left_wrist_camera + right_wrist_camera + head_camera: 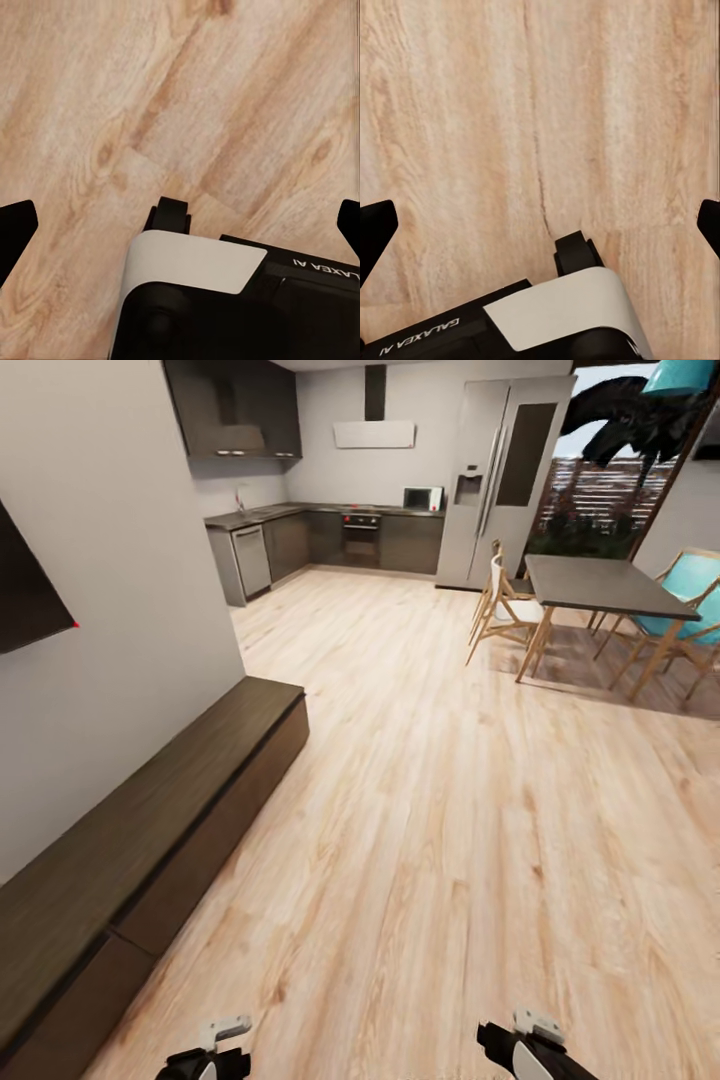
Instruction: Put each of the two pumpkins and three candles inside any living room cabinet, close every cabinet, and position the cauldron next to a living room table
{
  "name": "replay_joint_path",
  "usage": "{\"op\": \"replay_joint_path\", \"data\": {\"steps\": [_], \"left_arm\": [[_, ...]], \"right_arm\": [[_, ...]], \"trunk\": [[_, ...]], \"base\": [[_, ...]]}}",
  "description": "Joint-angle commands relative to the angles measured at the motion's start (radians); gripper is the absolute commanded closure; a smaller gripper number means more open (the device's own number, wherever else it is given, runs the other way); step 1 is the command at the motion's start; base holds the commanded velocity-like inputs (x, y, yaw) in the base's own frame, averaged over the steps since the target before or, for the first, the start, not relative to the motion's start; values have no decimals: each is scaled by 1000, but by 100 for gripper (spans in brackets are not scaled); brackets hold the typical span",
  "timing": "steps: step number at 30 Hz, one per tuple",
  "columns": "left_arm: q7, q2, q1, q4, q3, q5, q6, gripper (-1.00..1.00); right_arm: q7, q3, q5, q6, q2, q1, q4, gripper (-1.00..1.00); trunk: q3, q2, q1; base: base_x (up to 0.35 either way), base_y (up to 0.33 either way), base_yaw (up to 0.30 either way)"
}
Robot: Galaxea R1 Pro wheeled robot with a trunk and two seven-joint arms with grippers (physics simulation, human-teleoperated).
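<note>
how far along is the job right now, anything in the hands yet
Done: the cabinet along the wall looks shut, its fronts flush. In hand: nothing; the left hand and right hand are open over bare wood floor. Left: the views give no sign of the pumpkins, candles or cauldron, so stowing them and placing the cauldron can't be confirmed.

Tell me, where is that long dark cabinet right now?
In the head view, the cabinet runs along the left wall on the wooden floor.
</note>
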Motion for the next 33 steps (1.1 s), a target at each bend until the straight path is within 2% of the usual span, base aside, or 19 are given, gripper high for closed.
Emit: {"op": "replay_joint_path", "data": {"steps": [1, 26, 33], "left_arm": [[1, 0, 0, 0, 0, 0, 0, -100], [-3, 1, 0, 0, -6, -3, -7, -100], [-1, 3, 0, 0, -5, 0, -7, -100]], "right_arm": [[0, 0, 1, -4, 1, 0, 4, -100], [0, 1, 3, -15, 13, 0, 9, -100], [0, 1, 3, -15, 14, 0, 9, -100]], "trunk": [[0, 0, 0], [21, 0, 0], [29, 0, 0]], "base": [[0, 0, -280], [49, 0, -271], [221, 0, -251]]}}
